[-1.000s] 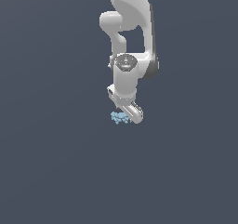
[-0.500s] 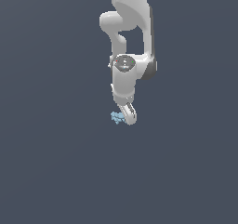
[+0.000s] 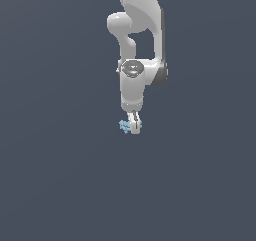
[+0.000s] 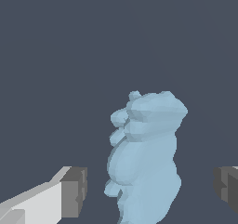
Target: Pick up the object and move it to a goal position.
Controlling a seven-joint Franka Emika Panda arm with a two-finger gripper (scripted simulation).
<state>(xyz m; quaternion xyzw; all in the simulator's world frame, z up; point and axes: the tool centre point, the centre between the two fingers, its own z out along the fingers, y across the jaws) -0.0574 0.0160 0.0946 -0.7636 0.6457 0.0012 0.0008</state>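
The object is a small pale-blue knobbly lump on the dark floor, partly hidden behind the white gripper in the exterior view. In the wrist view the object fills the middle, standing between the two grey finger pads, with clear gaps on both sides. The gripper is open around the object and touches it on neither side. The white arm reaches straight down from above.
The dark grey floor spreads flat all around with no other objects or edges in view.
The wrist has turned about its vertical axis, so the fingers now show edge-on in the exterior view. The gripper stays low over the object, which has not moved.
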